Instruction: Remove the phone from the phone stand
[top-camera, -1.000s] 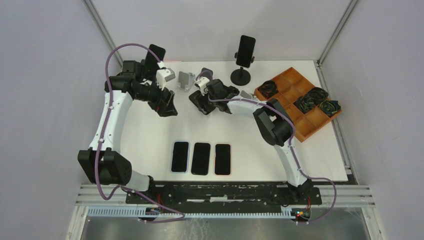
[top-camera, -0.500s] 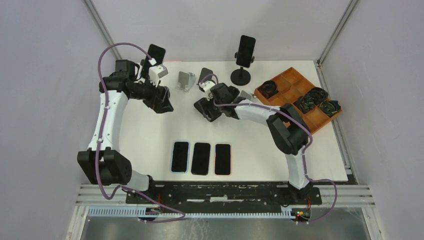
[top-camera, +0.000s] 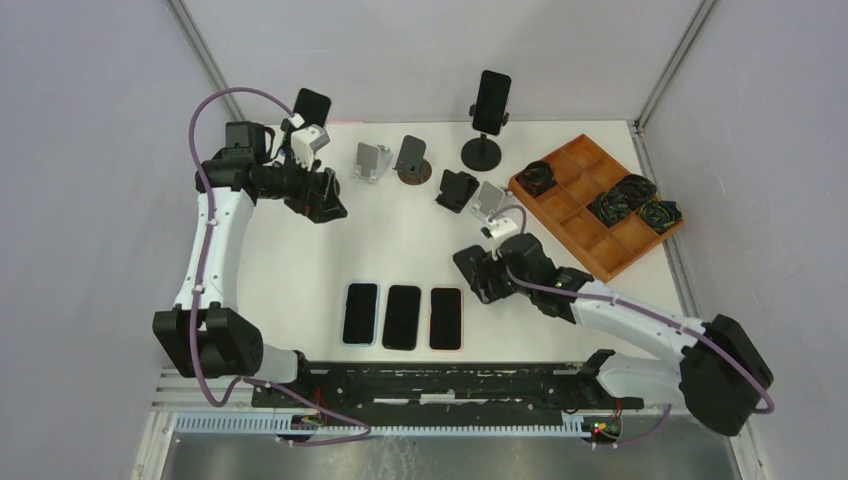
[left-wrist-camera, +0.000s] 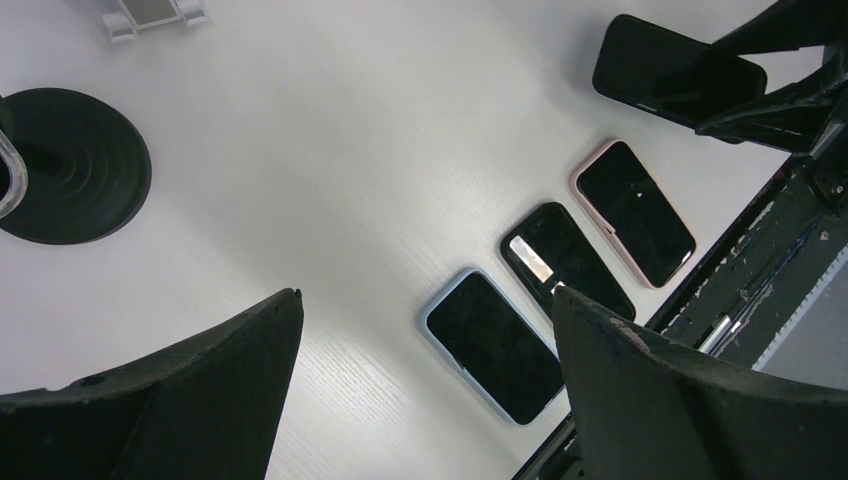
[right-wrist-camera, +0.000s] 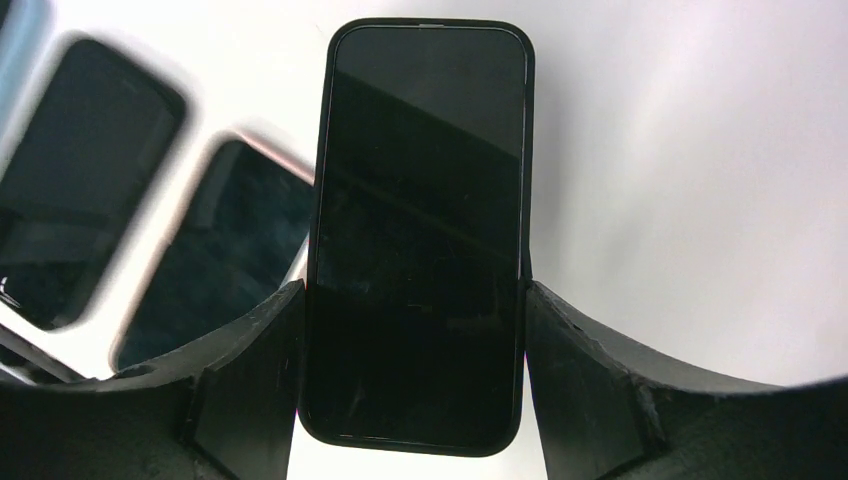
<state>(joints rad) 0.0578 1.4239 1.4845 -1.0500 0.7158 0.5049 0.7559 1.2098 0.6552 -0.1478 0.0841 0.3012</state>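
A white table (top-camera: 300, 250) stands between grey walls (top-camera: 100, 150). At its back left the left gripper (top-camera: 325, 203) hangs beside a round-based stand (left-wrist-camera: 70, 165). Only its wrist view shows the fingers (left-wrist-camera: 200, 390) spread wide with nothing between them. Nearer the front lies a row of three phones (top-camera: 402, 317). Just right of it the right gripper (right-wrist-camera: 412, 300) holds the phone (right-wrist-camera: 418, 235), close in front of the small stands (top-camera: 372, 160) at the back. Its wrist view alone shows both fingers pressed on the phone's long edges. A wooden tray (top-camera: 600, 205) sits far right.

White table (top-camera: 300, 270) with three phones (top-camera: 401, 316), stands (top-camera: 372, 162), wooden tray (top-camera: 615, 240)
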